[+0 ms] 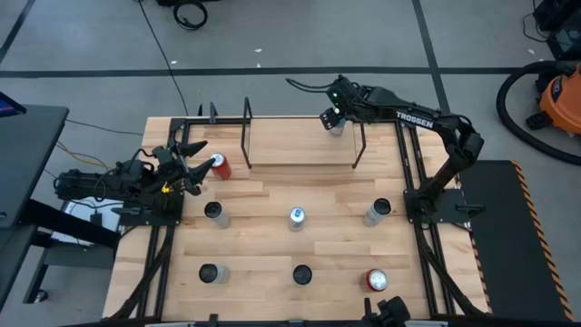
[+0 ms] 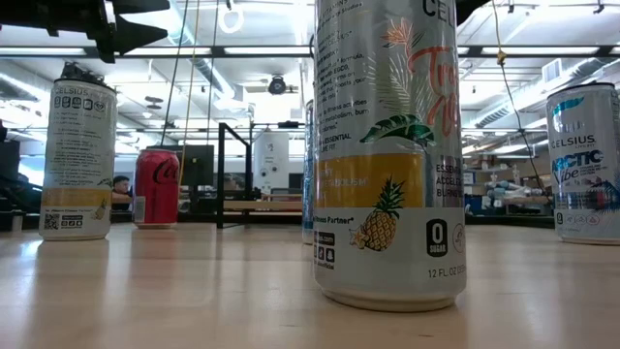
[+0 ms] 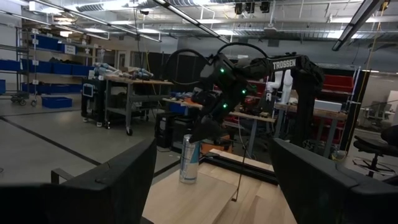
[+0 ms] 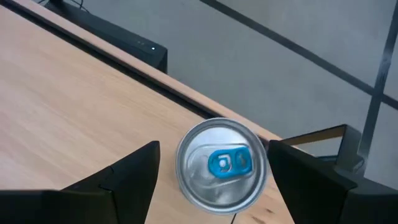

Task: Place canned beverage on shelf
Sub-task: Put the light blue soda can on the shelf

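A silver can with a blue tab (image 4: pixel 222 163) stands upright on the right end of the light-wood shelf (image 1: pixel 290 143), next to the right black rod frame (image 1: pixel 359 145). It also shows in the high view (image 1: pixel 337 128) and the left wrist view (image 3: pixel 189 159). My right gripper (image 4: pixel 213 177) is open just above the can's top, one finger on each side (image 1: pixel 332 116). My left gripper (image 1: pixel 193 169) is open and empty, raised over the table's left side beside a red can (image 1: pixel 219 165).
Several more cans stand upright on the table in two rows: three in the middle row (image 1: pixel 296 218) and three near the front edge (image 1: pixel 301 273), one of them red-topped (image 1: pixel 376 280). The shelf's left rod frame (image 1: pixel 246 136) stands near the red can.
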`<state>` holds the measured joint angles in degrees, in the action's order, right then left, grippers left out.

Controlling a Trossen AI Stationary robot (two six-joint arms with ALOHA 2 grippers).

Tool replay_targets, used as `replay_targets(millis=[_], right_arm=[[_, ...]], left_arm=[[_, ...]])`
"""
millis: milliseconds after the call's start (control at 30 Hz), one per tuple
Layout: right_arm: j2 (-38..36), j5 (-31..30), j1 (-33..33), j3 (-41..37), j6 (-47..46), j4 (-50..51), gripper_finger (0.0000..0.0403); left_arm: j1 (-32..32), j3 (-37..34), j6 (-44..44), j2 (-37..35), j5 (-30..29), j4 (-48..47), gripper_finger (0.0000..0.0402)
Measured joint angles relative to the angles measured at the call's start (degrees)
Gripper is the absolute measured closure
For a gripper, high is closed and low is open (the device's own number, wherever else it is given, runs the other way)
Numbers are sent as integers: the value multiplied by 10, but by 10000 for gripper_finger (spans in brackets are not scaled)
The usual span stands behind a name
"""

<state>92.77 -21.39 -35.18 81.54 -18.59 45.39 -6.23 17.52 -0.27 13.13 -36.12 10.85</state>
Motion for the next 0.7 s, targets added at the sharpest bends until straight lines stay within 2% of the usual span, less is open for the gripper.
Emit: replay_targets(millis=[367, 500, 700], right_arm=[[-35, 17, 1, 0, 41, -51, 97], [-52, 101, 7, 0, 62, -75, 97], [-59, 288, 11, 0, 64, -132, 97]], left_arm=[[0, 0, 0, 0, 0, 1, 86], [0, 0, 0, 0, 0, 1, 86], [0, 0, 0, 0, 0, 1, 86]])
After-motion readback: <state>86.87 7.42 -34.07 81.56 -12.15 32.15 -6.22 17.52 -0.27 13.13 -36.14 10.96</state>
